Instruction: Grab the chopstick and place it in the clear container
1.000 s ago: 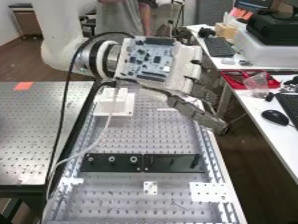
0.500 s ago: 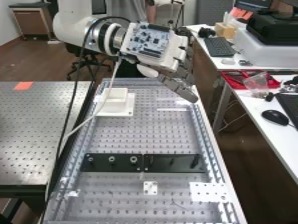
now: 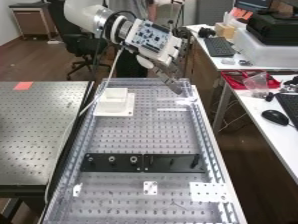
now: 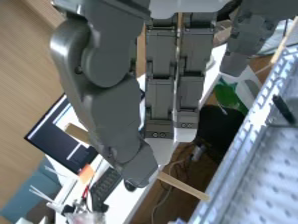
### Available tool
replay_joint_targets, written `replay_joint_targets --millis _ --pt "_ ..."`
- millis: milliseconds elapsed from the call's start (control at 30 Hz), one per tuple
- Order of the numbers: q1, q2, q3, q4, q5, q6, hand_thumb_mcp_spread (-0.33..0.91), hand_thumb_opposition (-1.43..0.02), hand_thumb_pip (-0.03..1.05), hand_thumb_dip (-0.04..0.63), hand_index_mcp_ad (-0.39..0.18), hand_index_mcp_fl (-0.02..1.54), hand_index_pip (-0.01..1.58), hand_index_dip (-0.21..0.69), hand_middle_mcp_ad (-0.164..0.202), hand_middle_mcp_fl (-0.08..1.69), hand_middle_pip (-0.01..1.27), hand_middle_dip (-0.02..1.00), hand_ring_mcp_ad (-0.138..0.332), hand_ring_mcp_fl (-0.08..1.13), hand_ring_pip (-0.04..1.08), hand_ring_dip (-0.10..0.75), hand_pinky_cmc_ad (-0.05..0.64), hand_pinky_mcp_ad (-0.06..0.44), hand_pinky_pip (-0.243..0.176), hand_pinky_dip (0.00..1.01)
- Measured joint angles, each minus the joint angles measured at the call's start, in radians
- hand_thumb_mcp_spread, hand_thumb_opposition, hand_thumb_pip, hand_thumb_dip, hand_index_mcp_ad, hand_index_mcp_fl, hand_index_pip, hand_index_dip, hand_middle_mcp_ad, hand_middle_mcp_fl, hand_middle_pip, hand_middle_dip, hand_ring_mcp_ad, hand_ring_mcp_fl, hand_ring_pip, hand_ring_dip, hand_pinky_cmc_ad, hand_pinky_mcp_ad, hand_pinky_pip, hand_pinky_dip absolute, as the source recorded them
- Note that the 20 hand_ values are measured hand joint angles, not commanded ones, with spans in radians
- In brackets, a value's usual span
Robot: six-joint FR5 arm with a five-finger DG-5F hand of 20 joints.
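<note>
My hand [image 3: 159,47] hangs at the bench's [image 3: 149,137] far end, thumb [image 4: 123,112] and fingers pinching the chopstick [image 4: 186,187], which pokes out on both sides of my thumb. Nearer the camera, a white block [image 3: 115,102] sits on the bench, then two black bars [image 3: 174,163] lie end to end across it. Beside the bench, a desk [image 3: 259,102] holds a mouse [image 3: 275,117] and a red tray [image 3: 234,80].
</note>
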Motion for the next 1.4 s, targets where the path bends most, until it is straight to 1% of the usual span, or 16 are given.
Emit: replay_joint_targets --millis 67,200,300,433,467,500,567,700,767,833,933,967,1000,1133,1333,1400 --pt "0.014 -0.017 0.031 -0.051 0.002 0.034 0.69 -1.13 0.50 0.269 -0.131 1.09 0.81 0.047 0.033 1.17 0.48 0.70 0.021 0.88 0.11 0.560 0.379 0.295 -0.028 0.23" --pt "0.028 -0.042 0.073 -0.116 -0.003 0.058 0.69 -1.13 0.50 0.269 -0.126 1.10 0.81 0.051 0.033 1.17 0.48 0.70 0.021 0.88 0.11 0.560 0.379 0.297 -0.028 0.24" --pt "0.034 -0.073 0.125 -0.190 -0.021 0.088 0.69 -1.13 0.50 0.269 -0.120 1.09 0.80 0.051 0.037 1.17 0.48 0.70 0.021 0.88 0.11 0.560 0.375 0.297 -0.033 0.25" --pt "0.036 -0.127 0.216 -0.303 -0.059 0.133 0.67 -1.13 0.50 0.269 -0.117 1.10 0.79 0.065 0.037 1.18 0.47 0.70 0.017 0.88 0.10 0.560 0.384 0.284 -0.044 0.27" --pt "0.036 -0.144 0.243 -0.333 -0.072 0.143 0.67 -1.13 0.50 0.269 -0.117 1.10 0.79 0.065 0.037 1.18 0.47 0.70 0.016 0.88 0.10 0.560 0.379 0.291 -0.044 0.27" --pt "0.037 -0.151 0.253 -0.344 -0.077 0.146 0.67 -1.14 0.50 0.269 -0.117 1.11 0.77 0.065 0.037 1.18 0.47 0.70 0.014 0.88 0.11 0.560 0.379 0.293 -0.045 0.28" --pt "0.037 -0.181 0.305 -0.390 -0.096 0.150 0.67 -1.14 0.50 0.269 -0.119 1.13 0.76 0.065 0.037 1.17 0.47 0.70 0.014 0.88 0.10 0.560 0.393 0.293 -0.045 0.29" --pt "0.038 -0.225 0.375 -0.454 -0.121 0.146 0.67 -1.14 0.50 0.269 -0.119 1.13 0.76 0.063 0.037 1.19 0.47 0.70 0.010 0.88 0.11 0.560 0.394 0.297 -0.042 0.31" --pt "0.037 -0.257 0.422 -0.504 -0.139 0.144 0.67 -1.14 0.50 0.269 -0.119 1.13 0.76 0.063 0.037 1.19 0.47 0.70 0.005 0.88 0.11 0.560 0.394 0.297 -0.042 0.31" --pt "0.036 -0.272 0.442 -0.530 -0.147 0.145 0.67 -1.14 0.50 0.269 -0.119 1.13 0.76 0.079 0.035 1.19 0.47 0.70 0.005 0.87 0.11 0.557 0.394 0.291 -0.042 0.31" --pt "0.033 -0.299 0.482 -0.584 -0.156 0.141 0.67 -1.14 0.50 0.269 -0.119 1.13 0.74 0.075 0.037 1.19 0.47 0.69 0.005 0.88 0.11 0.557 0.393 0.297 -0.049 0.32" --pt "0.031 -0.309 0.497 -0.605 -0.158 0.139 0.67 -1.14 0.50 0.269 -0.119 1.13 0.74 0.075 0.035 1.19 0.48 0.69 0.005 0.87 0.12 0.557 0.393 0.290 -0.045 0.32" --pt "0.030 -0.313 0.502 -0.613 -0.159 0.137 0.67 -1.14 0.50 0.269 -0.119 1.13 0.75 0.080 0.035 1.19 0.48 0.70 0.005 0.87 0.13 0.557 0.393 0.297 -0.045 0.32" --pt "0.022 -0.333 0.531 -0.659 -0.166 0.133 0.67 -1.14 0.50 0.269 -0.119 1.13 0.75 0.096 0.035 1.19 0.48 0.69 0.005 0.87 0.13 0.557 0.393 0.295 -0.049 0.34" --pt "0.012 -0.352 0.552 -0.688 -0.185 0.142 0.67 -1.14 0.50 0.269 -0.119 1.13 0.73 0.094 0.035 1.19 0.48 0.69 0.005 0.86 0.14 0.559 0.394 0.298 -0.049 0.35" --pt "0.009 -0.360 0.564 -0.696 -0.196 0.148 0.67 -1.14 0.50 0.269 -0.119 1.13 0.73 0.110 0.035 1.19 0.48 0.69 0.005 0.86 0.14 0.557 0.394 0.298 -0.049 0.35"
